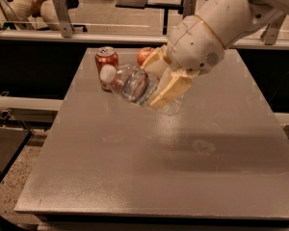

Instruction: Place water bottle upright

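The clear ribbed water bottle (130, 83) with a white cap (108, 73) is held in the air above the grey table (149, 167), tilted, with the cap pointing left and slightly up. My gripper (161, 81) is shut on the water bottle, its cream fingers (171, 91) on either side of the body. The bottle's base pokes out past the fingers. The white arm comes in from the upper right.
An orange-red soda can (106, 64) stands upright at the back left of the table, just behind the bottle's cap. A red apple (145, 56) sits beside it, partly behind the gripper. A rail runs behind the table.
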Controlling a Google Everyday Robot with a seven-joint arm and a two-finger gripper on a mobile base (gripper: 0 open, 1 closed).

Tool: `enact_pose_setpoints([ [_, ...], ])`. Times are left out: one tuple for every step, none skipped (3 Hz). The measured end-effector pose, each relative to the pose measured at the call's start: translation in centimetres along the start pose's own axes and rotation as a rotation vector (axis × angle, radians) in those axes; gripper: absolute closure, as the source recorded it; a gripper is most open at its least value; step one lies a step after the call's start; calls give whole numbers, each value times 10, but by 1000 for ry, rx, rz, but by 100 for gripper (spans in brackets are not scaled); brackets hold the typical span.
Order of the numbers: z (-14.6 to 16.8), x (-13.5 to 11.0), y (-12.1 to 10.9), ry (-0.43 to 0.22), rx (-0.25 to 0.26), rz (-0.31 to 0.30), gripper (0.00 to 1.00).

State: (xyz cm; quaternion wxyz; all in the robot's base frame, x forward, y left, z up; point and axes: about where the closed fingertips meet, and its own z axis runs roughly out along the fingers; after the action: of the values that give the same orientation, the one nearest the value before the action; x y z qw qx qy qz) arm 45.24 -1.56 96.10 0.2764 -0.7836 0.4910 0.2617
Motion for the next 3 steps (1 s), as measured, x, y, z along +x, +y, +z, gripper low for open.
enact_pose_setpoints([
  [-7, -8, -19, -267, 67, 126, 100],
  [-6, -8, -25, -438, 101, 193, 100],
  [1, -2, -25, -584, 138, 233, 100],
])
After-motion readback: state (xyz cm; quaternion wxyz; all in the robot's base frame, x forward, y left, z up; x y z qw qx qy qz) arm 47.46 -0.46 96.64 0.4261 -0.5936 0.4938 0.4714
